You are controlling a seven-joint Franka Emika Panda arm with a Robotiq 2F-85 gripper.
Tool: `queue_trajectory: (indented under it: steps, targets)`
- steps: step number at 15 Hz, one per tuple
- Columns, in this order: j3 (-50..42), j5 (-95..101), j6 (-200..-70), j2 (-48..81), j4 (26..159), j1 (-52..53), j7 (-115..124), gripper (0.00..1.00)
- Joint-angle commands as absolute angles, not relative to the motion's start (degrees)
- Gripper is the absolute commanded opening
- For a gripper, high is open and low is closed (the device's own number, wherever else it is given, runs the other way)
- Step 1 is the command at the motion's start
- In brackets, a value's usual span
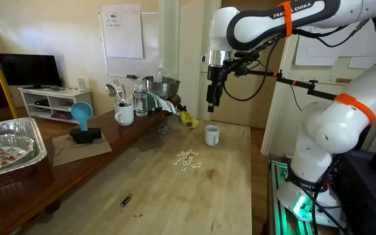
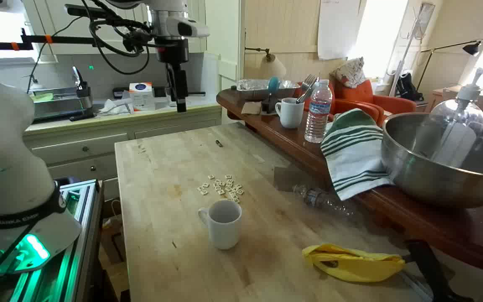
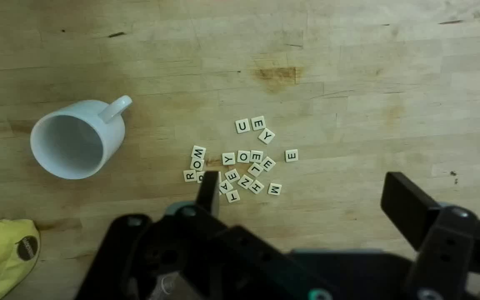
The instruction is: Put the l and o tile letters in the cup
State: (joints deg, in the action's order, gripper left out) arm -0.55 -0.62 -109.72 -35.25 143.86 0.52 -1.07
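A white ceramic mug [image 2: 224, 230] with a loop handle stands upright on a pale wooden tabletop [image 3: 373, 66], mouth facing up; it is most likely the cup of the task, seemingly set off from the letters to leave room for a drop from above; no tile shows in its shaded inside. Small cream square letter tiles [image 3: 232, 175] lie loosely clustered near the mug, to its right in the wrist view; the L tile [image 3: 255, 169] sits in among neighbours, one O tile [image 3: 243, 156] lies in a short row, and another O tile [image 3: 197, 164], nearer the mug, touches or almost touches the tile above it; such crowding will probably call for a narrow pinch — fingers need room on both sides.

The black two-fingered gripper [image 3: 300, 189] is spread far wider than any tile and has hold of nothing; in both exterior views it hangs well above the mug's rim, presumably to survey the letters, though the finger [image 3: 210, 189] nearer the mug hides part of the cluster; a second white mug [image 1: 124, 115], well apart from the first on a dark brown wooden table [image 1: 60, 179], holds metal cutlery [image 1: 118, 93] — so it is unlikely to be the target.
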Motion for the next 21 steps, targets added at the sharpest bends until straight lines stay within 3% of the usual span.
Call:
queue_trajectory:
  steps: [1, 18, 21]
  targets:
    - [-0.5, -0.7, -109.6, -35.2, 143.7, 0.4, -1.1, 1.00]
    - [-0.5, -0.7, -109.6, -35.2, 143.7, 0.4, -1.1, 1.00]
    - [0.3, -0.2, -118.7, -31.4, 144.8, -0.4, 1.4, 1.00]
